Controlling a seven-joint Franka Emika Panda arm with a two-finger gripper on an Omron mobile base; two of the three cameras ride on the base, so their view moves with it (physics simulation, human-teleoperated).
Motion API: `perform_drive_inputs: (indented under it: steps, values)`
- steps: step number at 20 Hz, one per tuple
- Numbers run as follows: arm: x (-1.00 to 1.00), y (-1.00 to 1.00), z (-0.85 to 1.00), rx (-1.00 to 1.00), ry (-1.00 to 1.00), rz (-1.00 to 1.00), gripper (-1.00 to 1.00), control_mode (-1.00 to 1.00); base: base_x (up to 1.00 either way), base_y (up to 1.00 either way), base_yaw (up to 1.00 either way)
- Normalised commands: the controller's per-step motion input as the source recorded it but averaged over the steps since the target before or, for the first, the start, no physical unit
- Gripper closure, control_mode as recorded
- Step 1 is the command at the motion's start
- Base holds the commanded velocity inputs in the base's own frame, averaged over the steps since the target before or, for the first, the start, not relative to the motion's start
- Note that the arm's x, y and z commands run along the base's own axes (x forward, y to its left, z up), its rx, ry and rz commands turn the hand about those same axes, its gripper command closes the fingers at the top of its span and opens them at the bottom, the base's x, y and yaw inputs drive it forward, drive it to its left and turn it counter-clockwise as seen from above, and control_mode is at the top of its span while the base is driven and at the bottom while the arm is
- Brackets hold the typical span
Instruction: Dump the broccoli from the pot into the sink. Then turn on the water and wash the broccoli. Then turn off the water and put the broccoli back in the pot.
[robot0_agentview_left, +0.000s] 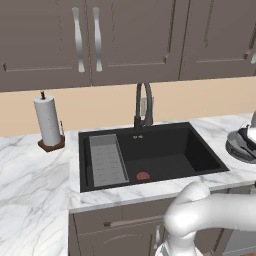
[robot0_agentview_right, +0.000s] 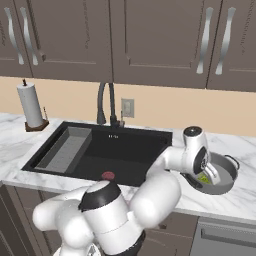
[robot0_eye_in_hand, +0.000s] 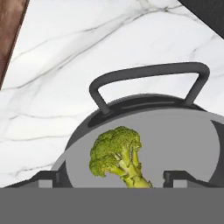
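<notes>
I see the sink (robot0_agentview_left: 200, 152) holding no floret and the faucet (robot0_agentview_left: 143, 102) dry, while the broccoli (robot0_eye_in_hand: 116, 155) lies in the pot (robot0_eye_in_hand: 183, 144), so I judge the task either finished or not yet begun. My fingers (robot0_eye_in_hand: 177, 178) stand apart, gripping nothing, with the broccoli between and just ahead of them.

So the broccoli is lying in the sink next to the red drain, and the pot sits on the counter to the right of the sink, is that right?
Not quite. The broccoli isn't in the sink; it lies inside the pot, as the hand view shows. The rest holds: the pot sits on the counter to the right of the sink, and near the red drain there is only the bare basin floor.
</notes>
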Motion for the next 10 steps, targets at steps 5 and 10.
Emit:
perform_drive_inputs:
  steps: [5, 10]
  values:
    - [0.00, -0.15, 0.00, 0.02, 0.00, 0.00, -1.00, -1.00, 0.00, 0.00, 0.00]
    - [0.00, -0.07, 0.03, 0.03, 0.00, 0.00, -1.00, -1.00, 0.00, 0.00, 0.00]
